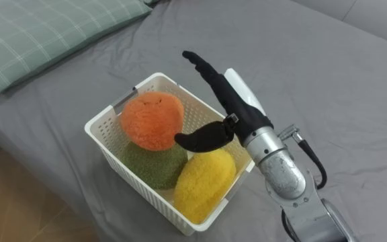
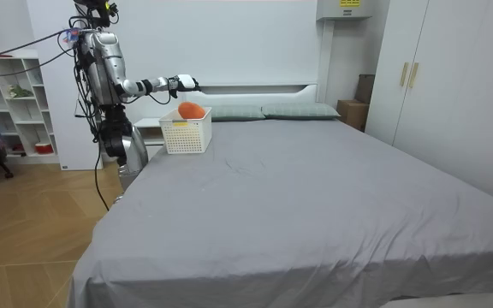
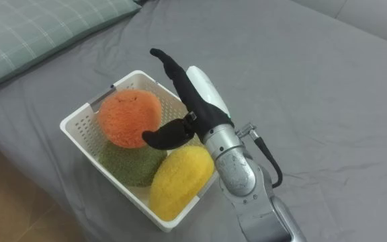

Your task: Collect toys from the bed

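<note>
The right hand [image 1: 232, 107] is hovering open, fingers straight and holding nothing, above the white basket [image 1: 113, 107] at frame centre holding the orange [image 1: 152, 119], green [image 1: 152, 165] and yellow plush toys [image 1: 203, 180], so withdrawing probably comes next.

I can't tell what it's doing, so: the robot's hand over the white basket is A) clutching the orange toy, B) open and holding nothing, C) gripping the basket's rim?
B: the right hand hovers above the basket with straight fingers, empty.
</note>
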Available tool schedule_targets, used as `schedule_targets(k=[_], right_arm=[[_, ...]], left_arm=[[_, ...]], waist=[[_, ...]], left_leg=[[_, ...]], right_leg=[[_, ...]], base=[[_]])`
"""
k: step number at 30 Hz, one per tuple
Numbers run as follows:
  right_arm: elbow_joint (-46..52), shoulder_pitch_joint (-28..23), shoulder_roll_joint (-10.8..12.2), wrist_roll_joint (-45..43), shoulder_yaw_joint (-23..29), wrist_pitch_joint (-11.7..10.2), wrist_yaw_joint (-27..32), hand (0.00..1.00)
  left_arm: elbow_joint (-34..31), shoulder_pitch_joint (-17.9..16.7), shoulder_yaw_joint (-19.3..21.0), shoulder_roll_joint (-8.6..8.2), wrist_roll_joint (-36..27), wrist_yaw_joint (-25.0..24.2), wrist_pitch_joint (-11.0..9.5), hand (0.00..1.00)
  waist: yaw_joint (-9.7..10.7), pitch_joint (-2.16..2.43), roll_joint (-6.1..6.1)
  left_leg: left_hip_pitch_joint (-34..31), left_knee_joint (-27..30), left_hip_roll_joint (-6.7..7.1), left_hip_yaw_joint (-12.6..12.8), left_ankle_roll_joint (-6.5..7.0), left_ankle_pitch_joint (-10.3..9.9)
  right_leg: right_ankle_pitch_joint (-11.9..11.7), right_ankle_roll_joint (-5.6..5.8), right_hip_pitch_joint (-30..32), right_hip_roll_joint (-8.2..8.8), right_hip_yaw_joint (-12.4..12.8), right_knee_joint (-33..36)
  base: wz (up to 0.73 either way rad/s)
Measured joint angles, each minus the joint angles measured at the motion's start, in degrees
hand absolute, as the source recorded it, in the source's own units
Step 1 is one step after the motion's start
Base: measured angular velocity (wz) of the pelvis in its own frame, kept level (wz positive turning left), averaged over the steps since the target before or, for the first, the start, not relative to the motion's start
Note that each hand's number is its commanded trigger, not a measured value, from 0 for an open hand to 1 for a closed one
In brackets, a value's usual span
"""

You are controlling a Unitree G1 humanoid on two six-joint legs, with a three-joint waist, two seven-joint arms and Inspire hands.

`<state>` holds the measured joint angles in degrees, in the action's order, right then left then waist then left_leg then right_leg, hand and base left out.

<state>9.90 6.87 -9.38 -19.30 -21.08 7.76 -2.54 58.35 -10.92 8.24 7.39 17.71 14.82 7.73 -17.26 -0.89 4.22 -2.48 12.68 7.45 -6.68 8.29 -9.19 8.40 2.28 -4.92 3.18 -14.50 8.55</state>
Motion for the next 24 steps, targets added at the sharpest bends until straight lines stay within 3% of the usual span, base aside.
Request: schedule_targets(k=[7, 14, 19, 23, 24], right_arm=[[0.00, -0.07, -0.60, 3.14, 2.29, -0.08, 0.51, 0.00], [0.08, -0.79, -0.71, 4.21, 6.83, -0.24, 2.99, 0.00], [0.10, -2.84, -0.42, 8.03, 10.57, -0.98, 5.39, 0.00], [0.10, -6.58, -0.41, 9.03, 14.55, -2.67, 7.99, 0.00], [0.09, -7.73, -0.40, 9.02, 16.02, -3.16, 8.62, 0.00]], left_arm=[[0.04, 0.30, 0.07, 0.32, -0.08, 0.44, 0.50, 0.00], [0.04, 0.85, 0.46, 0.22, -0.24, 0.80, 0.48, 0.00], [0.46, 0.87, 0.47, 0.23, -0.34, 0.82, 0.36, 0.00], [0.70, 0.61, 1.84, 0.11, -0.89, 1.20, -1.02, 0.00], [0.44, 0.60, 1.98, 0.14, -0.82, 1.20, -1.31, 0.00]], waist=[[1.69, 0.27, 0.40], [5.09, 0.23, 0.26], [7.92, 0.65, -0.62], [9.75, 0.86, -1.37], [10.98, 0.87, -1.39]], left_leg=[[0.36, 0.06, 0.00, 0.46, 0.17, 0.26], [1.22, -0.31, 0.01, 1.29, 0.25, 0.30], [2.48, -0.63, -0.09, 2.88, 0.50, 0.43], [4.37, -2.09, -0.44, 5.01, 0.73, 0.48], [4.28, -2.13, -0.48, 5.10, 0.73, 0.48]], right_leg=[[0.03, 0.05, -0.21, 0.17, 0.08, -0.01], [0.04, 0.08, -0.76, 0.38, 0.59, 0.11], [-0.04, 0.24, -1.11, 0.32, 3.42, 0.14], [-0.12, 0.36, -1.72, 0.15, 6.40, 0.17], [-0.19, 0.47, -1.56, 0.19, 6.48, 0.20]], base=[[0.00], [-0.06], [-0.16], [-0.26], [-0.14]])
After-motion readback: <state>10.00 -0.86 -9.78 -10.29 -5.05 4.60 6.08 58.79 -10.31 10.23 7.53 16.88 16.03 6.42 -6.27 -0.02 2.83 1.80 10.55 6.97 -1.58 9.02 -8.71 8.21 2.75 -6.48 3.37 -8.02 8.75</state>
